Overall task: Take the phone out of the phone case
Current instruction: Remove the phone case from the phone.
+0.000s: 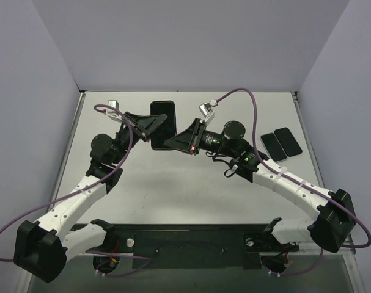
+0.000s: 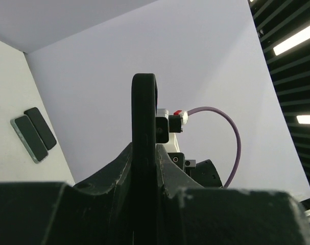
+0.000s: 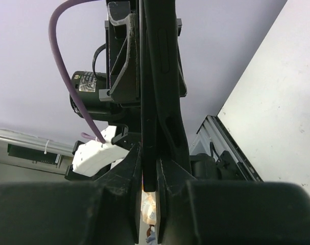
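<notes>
The phone (image 1: 162,116), a thin black slab with rounded corners and a glossy face, is held in the air above the far middle of the pale matte table (image 1: 191,195), between the two arms. The left gripper (image 1: 152,126) takes it from the left side and the right gripper (image 1: 176,139) from the right side. In the left wrist view the phone stands edge-on, a narrow dark bar with a smoothly rounded top, and the black angular plastic fingers (image 2: 119,168) are pressed against both of its flat faces. In the right wrist view it is also edge-on, its matte side carrying a long narrow ridge like a button, and the fingers (image 3: 129,168) pinch it tightly near its lower end. At the right of the table two flat dark phone-shaped slabs lie side by side, touching or almost: one with a pale rim (image 1: 272,146), one all black (image 1: 288,141). A smooth purple cable (image 1: 246,96) arches over the right wrist.
</notes>
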Tool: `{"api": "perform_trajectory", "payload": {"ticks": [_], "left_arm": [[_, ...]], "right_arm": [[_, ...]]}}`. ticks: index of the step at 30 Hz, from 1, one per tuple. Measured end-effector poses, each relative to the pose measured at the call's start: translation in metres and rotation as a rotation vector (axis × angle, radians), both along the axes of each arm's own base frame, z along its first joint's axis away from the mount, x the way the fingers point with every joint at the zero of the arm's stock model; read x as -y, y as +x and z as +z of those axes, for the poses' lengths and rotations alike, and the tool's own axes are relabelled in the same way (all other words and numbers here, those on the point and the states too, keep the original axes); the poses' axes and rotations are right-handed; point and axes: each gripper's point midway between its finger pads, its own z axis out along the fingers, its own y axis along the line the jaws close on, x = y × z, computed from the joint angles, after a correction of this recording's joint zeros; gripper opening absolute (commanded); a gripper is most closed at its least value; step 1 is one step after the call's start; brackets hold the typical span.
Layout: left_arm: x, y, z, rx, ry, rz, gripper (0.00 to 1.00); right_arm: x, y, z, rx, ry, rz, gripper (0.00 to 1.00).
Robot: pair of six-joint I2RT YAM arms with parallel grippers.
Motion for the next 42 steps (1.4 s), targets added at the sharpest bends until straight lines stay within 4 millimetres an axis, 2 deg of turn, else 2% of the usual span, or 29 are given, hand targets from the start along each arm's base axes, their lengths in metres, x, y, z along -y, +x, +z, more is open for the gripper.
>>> {"api": "perform_trajectory", "payload": {"ticks": [1,3,4,6,8,10,12,15,18,22,25,30,37,42], "left_arm": [[0.0,0.0,0.0,-0.003,0.009,0.005,0.16],[0.002,-0.003,0.0,0.004,0.04,0.01,0.52],[0.003,-0.006,-0.001,0.01,0.066,0.01,0.75],[0.01,-0.02,-0.006,0.026,0.138,-0.025,0.8],[0.021,-0.046,-0.009,0.045,0.193,-0.101,0.81],[0.023,-0.062,-0.011,0.065,0.24,-0.134,0.82],[0.02,-0.067,-0.015,0.067,0.27,-0.132,0.8],[0.016,-0.072,-0.021,0.062,0.294,-0.13,0.72],[0.016,-0.074,-0.03,0.05,0.304,-0.139,0.6],[0.019,-0.075,-0.037,0.032,0.304,-0.16,0.58],[0.021,-0.074,-0.036,0.038,0.297,-0.166,0.59],[0.026,-0.07,-0.034,0.046,0.28,-0.181,0.6],[0.029,-0.069,-0.021,0.077,0.226,-0.191,0.49],[0.032,-0.074,-0.011,0.11,0.198,-0.213,0.34]], "right_arm": [[0.001,0.0,0.0,-0.001,0.003,0.0,0.0],[0.004,-0.002,-0.001,0.002,0.009,-0.005,0.0],[0.006,-0.003,-0.002,0.003,0.011,-0.009,0.0],[0.012,-0.003,0.001,0.011,0.022,-0.041,0.0],[0.019,0.005,0.0,0.012,0.024,-0.09,0.0],[0.028,0.013,-0.003,0.012,0.027,-0.129,0.0],[0.037,0.014,-0.004,0.017,0.044,-0.157,0.0],[0.051,0.019,-0.01,0.004,0.066,-0.194,0.0],[0.058,0.025,-0.011,-0.007,0.081,-0.222,0.0],[0.064,0.03,-0.014,-0.015,0.088,-0.247,0.0],[0.067,0.026,-0.011,-0.008,0.096,-0.25,0.0],[0.073,0.018,0.004,0.025,0.128,-0.247,0.0],[0.078,0.011,0.016,0.051,0.152,-0.244,0.0],[0.076,0.009,0.016,0.049,0.152,-0.237,0.0]]}}
